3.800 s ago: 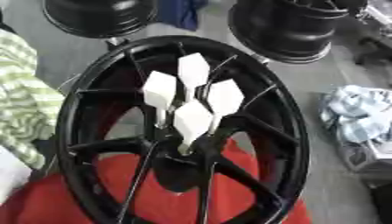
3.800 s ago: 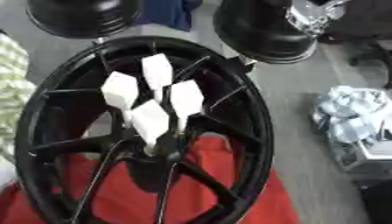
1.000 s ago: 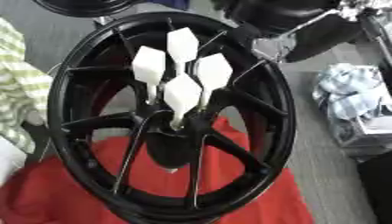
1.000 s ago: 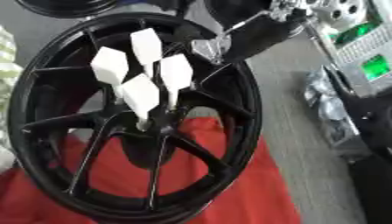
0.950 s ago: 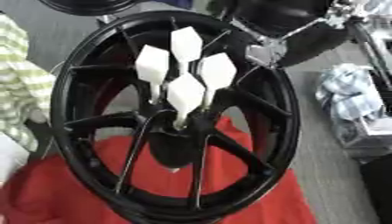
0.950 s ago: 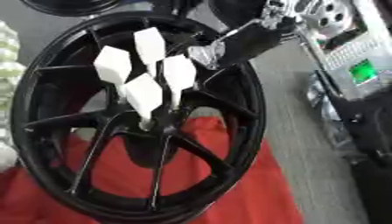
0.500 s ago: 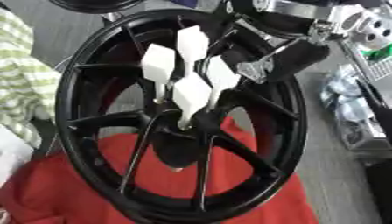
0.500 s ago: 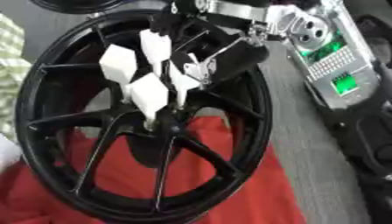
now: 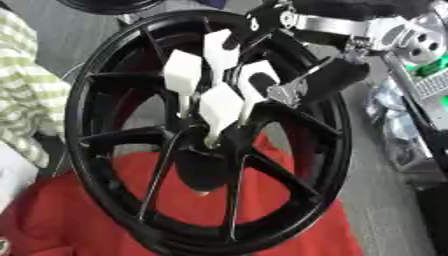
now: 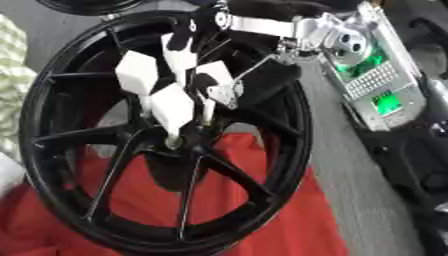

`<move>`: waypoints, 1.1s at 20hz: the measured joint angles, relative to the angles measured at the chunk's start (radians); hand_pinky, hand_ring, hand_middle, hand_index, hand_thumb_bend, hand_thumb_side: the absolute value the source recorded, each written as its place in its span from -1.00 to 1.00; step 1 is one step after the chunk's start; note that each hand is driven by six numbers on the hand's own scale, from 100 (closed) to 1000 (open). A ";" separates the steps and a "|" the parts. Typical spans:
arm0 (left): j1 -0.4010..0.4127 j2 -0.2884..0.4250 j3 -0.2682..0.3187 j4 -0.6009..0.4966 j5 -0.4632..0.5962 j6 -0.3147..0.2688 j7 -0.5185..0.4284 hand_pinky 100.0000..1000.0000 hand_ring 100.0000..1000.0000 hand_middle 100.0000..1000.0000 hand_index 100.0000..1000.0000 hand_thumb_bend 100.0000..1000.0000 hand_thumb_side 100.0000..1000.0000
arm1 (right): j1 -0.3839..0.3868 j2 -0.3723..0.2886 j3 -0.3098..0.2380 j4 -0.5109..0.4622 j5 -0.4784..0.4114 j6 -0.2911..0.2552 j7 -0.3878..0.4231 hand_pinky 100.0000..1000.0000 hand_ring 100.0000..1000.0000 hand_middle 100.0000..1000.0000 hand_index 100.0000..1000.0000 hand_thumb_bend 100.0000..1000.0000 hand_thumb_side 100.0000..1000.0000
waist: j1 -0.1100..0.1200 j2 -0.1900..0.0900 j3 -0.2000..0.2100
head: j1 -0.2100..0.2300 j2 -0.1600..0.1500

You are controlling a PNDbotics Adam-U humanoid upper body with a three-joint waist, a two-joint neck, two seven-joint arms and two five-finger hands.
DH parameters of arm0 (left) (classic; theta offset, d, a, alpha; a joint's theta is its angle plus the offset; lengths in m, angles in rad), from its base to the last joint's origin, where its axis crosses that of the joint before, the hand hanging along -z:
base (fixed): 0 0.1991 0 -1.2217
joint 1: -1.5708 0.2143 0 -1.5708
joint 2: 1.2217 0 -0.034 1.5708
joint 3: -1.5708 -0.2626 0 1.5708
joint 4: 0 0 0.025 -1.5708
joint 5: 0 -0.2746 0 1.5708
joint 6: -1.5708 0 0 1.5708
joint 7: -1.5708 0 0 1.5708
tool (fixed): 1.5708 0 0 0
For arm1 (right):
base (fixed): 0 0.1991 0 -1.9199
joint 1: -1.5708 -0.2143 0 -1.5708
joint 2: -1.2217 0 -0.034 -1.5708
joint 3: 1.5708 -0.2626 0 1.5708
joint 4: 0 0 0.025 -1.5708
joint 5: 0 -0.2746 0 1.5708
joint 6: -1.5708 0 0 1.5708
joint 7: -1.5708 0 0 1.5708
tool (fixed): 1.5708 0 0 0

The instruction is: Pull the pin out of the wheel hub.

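Four white-headed pins [image 9: 220, 104] stand in the black wheel hub [image 9: 206, 157].

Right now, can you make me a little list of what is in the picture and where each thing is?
wheel: big black wheel hub, lying flat, spokes facing the camera
pins: four white pins with cube-like heads, sticking out of the hub's middle
right hand: black right hand reaching in from the upper right, fingers at the rightmost pin; grip unclear
left hand: not in view
cloth: red cloth under the wheel
left edge: striped green and white fabric
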 measured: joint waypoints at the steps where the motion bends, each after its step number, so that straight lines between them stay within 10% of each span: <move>1: 0.000 0.000 0.000 0.000 0.000 0.000 0.000 0.19 0.44 0.33 0.46 -1.00 0.57 | 0.000 0.000 0.000 -0.004 0.014 -0.002 0.006 0.70 0.52 0.53 0.70 -1.00 -0.68 | 0.000 0.000 0.000 | 0.000 0.000; 22: -0.008 0.000 -0.001 0.000 -0.007 0.004 -0.004 0.19 0.44 0.33 0.46 -1.00 0.59 | 0.010 0.014 0.000 0.046 0.164 -0.028 0.027 0.70 0.55 0.55 0.70 -1.00 -0.63 | 0.004 0.033 -0.006 | 0.006 -0.044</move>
